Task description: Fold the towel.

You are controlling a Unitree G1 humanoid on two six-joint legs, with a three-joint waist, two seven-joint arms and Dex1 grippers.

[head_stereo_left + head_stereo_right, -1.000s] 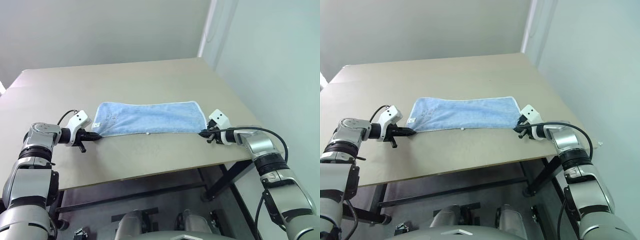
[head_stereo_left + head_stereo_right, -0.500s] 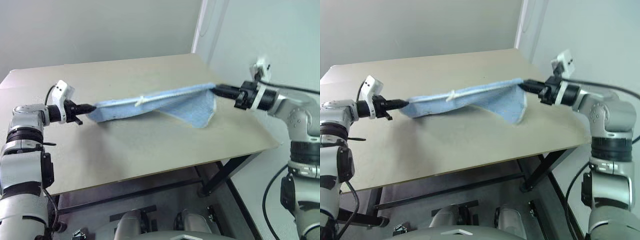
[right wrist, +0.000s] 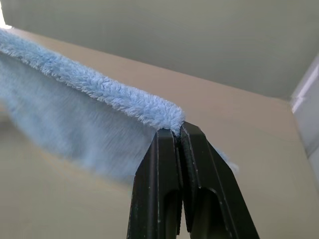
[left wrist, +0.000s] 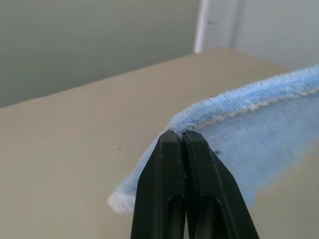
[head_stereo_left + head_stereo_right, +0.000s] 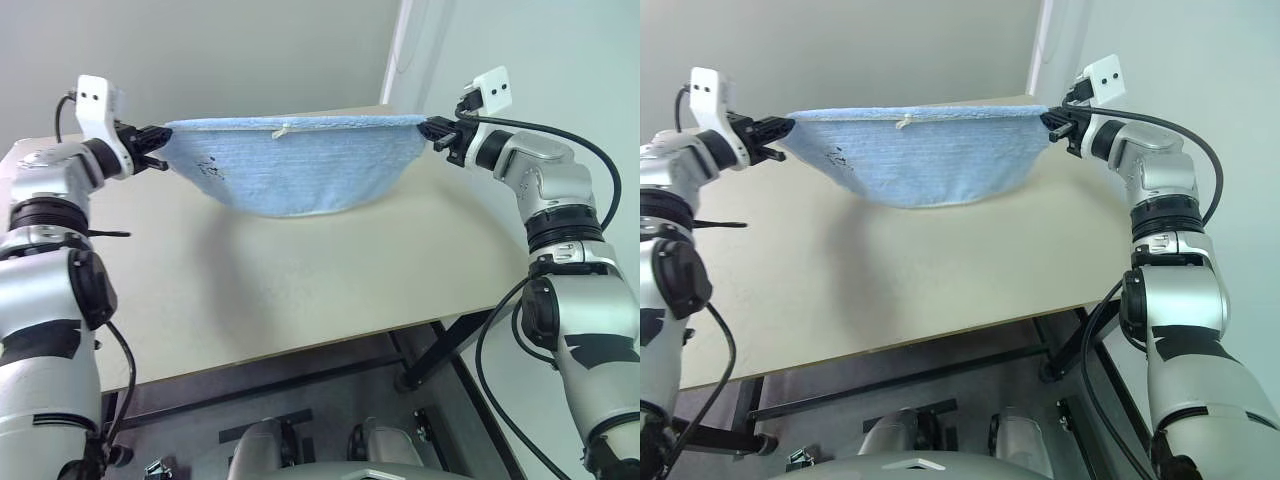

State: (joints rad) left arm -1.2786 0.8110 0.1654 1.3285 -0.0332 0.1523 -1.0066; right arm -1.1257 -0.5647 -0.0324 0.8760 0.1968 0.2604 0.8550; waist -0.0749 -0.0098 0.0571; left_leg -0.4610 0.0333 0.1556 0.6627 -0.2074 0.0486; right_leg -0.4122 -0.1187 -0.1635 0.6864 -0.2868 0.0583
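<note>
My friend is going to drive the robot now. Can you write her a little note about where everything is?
Left end effector: shut on one top corner of the towel.
Right end effector: shut on the other top corner.
Towel: stretched between them, hanging in the air above the table, lower edge sagging.
Done: both corners gripped and lifted.
Left: lay it over itself to make the fold, then let go.

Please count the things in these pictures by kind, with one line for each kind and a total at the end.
Towel, light blue: 1
Table, beige: 1
Grippers, black fingers: 2, left gripper and right gripper
Total: 4
</note>
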